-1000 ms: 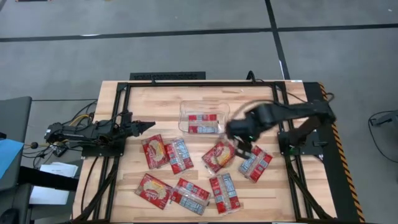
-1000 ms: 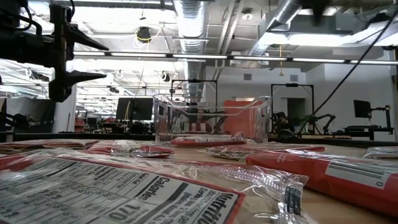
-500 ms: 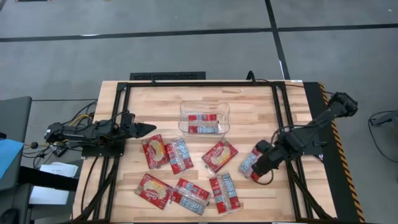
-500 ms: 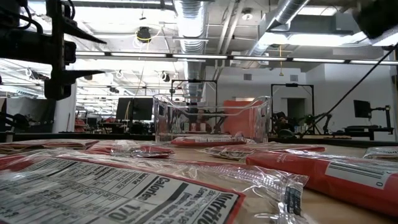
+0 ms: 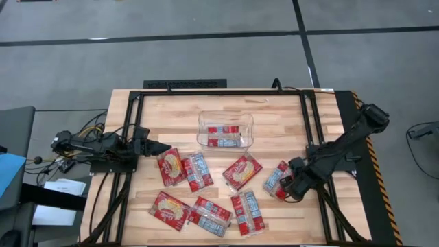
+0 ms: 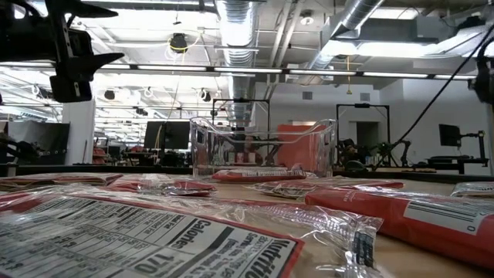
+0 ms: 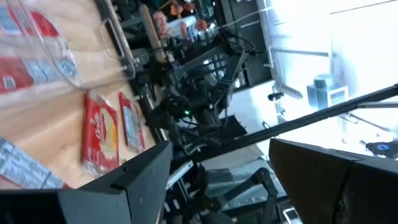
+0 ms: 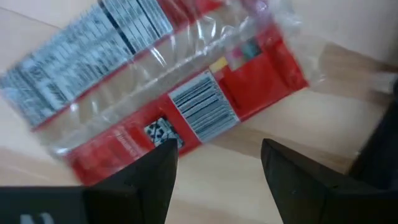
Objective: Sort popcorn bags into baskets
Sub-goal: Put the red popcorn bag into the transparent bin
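Right gripper (image 5: 293, 185) has swung from over the bench centre out to the right edge and now hangs low over the rightmost popcorn bag (image 5: 277, 178); left gripper (image 5: 156, 146) has barely shifted, waiting near the left edge

High view: clear basket (image 5: 250, 125) sits toward the far edge, mid-bench, one bag (image 5: 223, 136) already flat inside. Seven loose bags lie on the wood: three in a middle row, three along the near edge, plus the target by the right rail

Low view: basket wall (image 6: 327, 147) thin, glossy, rigid. Bags lie almost flat

Left wrist view: left fingers (image 7: 137, 180) spread, nothing between them

Right wrist view: right fingers (image 8: 146, 177) apart, empty, just above the target bag (image 8: 180, 93). Crinkled clear overwrap on a red packet with barcode and nutrition panel

Judgement: light, thin, bendy, film slippery; will sag if taken by a corner. Best pinch is across a short end or the overwrap seam, fingers well down to the wood
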Controlling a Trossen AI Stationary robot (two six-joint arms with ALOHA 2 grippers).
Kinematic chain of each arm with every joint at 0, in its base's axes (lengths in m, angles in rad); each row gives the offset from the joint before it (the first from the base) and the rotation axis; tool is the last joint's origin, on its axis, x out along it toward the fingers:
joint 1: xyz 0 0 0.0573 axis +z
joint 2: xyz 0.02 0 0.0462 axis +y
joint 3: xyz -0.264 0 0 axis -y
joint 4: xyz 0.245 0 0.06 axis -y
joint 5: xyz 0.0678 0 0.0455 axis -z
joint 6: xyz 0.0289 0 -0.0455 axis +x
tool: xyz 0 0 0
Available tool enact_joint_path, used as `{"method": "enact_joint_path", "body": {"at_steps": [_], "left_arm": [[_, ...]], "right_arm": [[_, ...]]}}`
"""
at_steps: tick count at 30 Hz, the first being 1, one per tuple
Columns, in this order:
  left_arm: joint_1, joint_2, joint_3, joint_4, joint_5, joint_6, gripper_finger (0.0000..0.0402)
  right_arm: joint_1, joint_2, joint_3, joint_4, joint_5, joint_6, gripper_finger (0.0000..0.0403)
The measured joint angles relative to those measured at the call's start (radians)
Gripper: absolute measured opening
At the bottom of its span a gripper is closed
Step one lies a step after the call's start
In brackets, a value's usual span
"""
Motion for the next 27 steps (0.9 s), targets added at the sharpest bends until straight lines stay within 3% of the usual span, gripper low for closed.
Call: {"method": "enact_joint_path", "body": {"at_steps": [5, 12, 17, 21, 27], "left_arm": [[-0.069, 0.048, 0.0, 0.01, -0.026, -0.034, 0.0263], [-0.157, 0.199, 0.0, 0.049, -0.085, -0.097, 0.0263], [-0.196, 0.346, 0.06, 0.093, -0.123, -0.066, 0.0263], [-0.204, 0.509, 0.177, 0.092, -0.124, 0.019, 0.0263], [-0.204, 0.773, 0.367, 0.092, -0.147, 0.135, 0.0263]], "right_arm": [[-0.038, 0.109, -0.004, 0.177, 0.005, -0.066, 0.0255], [-0.156, 0.189, 0.002, 0.526, 0.024, -0.288, 0.0255], [-0.227, 0.147, 0.053, 0.508, 0.102, -0.392, 0.0255], [-0.226, 0.09, 0.067, 0.49, 0.173, -0.353, 0.0255], [-0.12, 0.132, 0.066, 0.438, 0.28, -0.097, 0.0255]]}}
